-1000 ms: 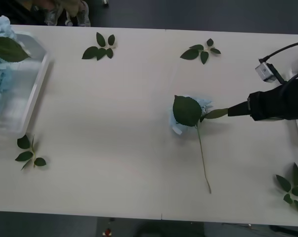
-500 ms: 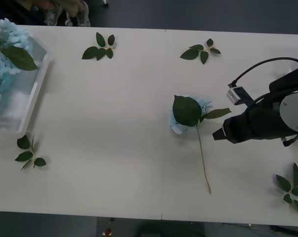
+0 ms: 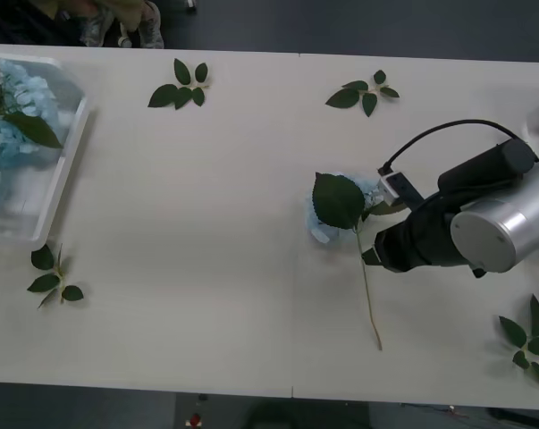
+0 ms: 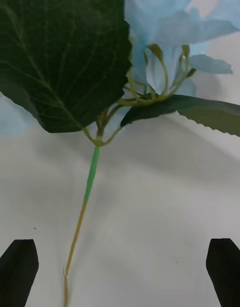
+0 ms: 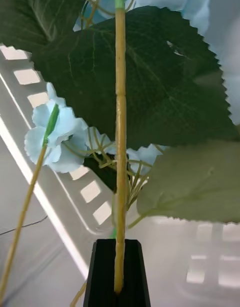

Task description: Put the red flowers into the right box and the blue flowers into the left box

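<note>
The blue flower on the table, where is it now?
In the front view the blue flower lies right of the table's centre, stem toward the near edge, with the open right gripper beside the stem.

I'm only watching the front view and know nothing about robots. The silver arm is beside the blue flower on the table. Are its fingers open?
Observer: Yes. In the right wrist view the right gripper is open, its black fingers apart above the bare table, with the blue flower just ahead.
Operator: Is the stem between them?
Observer: It runs close to one finger, not centred; the stem lies free on the table.
Operator: What about the other arm?
Observer: The left gripper is shut on another blue flower's stem, over the left box.
Operator: Is that box empty?
Observer: No, a blue bloom already lies in it.
</note>
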Motion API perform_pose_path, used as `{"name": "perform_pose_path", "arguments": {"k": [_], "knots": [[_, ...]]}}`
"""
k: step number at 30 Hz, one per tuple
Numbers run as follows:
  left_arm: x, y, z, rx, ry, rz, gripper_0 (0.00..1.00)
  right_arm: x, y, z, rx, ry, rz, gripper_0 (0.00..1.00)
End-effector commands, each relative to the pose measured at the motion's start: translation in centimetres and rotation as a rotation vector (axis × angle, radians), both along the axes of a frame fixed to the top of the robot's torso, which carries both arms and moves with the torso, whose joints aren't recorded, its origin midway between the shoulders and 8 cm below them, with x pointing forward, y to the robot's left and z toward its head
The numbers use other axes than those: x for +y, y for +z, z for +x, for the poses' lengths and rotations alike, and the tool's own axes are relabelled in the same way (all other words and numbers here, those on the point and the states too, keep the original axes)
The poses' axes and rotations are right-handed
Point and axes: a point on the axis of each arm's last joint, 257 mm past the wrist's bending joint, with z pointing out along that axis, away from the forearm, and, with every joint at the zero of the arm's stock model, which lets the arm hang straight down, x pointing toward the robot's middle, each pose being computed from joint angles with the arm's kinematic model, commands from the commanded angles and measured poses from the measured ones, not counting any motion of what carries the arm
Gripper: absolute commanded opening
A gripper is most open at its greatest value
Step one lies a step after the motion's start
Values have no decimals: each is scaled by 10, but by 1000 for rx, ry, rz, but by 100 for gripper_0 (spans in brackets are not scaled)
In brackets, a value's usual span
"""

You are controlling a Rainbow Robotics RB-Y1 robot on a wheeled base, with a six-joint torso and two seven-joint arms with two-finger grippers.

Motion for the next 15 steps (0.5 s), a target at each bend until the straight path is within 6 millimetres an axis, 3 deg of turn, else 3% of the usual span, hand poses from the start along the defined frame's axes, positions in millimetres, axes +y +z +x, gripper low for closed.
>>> {"name": "perform_pose_path", "arguments": {"k": [1, 13, 14, 15], "knots": [[17, 6, 7, -48, 5, 31, 0, 25, 4, 8, -20, -29, 80, 99], [17, 2, 7, -51, 6, 22, 1, 42, -22, 19, -13, -54, 118, 99], [18, 2, 7, -50, 5, 24, 4, 43, -24, 20, -14, -56, 121, 99], [17, 2, 7, -50, 5, 23, 15, 42, -27, 22, -16, -60, 122, 99]]}}
